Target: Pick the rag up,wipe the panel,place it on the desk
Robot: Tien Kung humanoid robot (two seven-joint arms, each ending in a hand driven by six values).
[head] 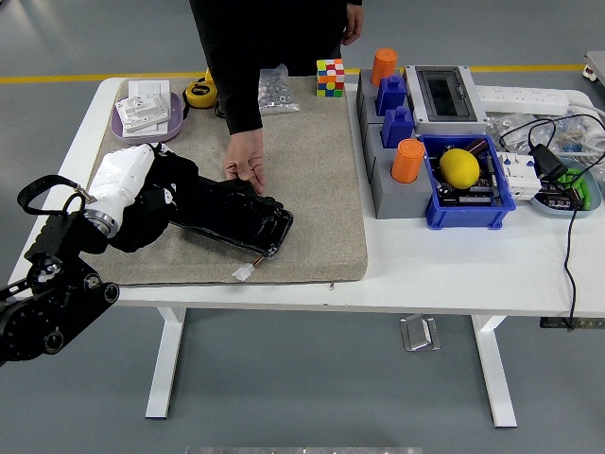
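My left hand [151,189], in a white cover, is shut on a black rag [140,225] at the left part of the beige mat [312,170]. The rag lies over the left end of the black panel [248,222], which lies flat on the mat. A person stands at the far side and rests one hand [246,159] on the panel's far edge. A small white connector [244,272] on a wire sticks out at the panel's near edge. The right arm does not show.
At the back left are a purple dish with white parts [146,113], a yellow tape measure [200,92] and a bag of screws [276,90]. A colour cube [330,78], a grey block with orange cylinders [392,142], a blue bin with a lemon [463,175] and cables [558,161] stand at right.
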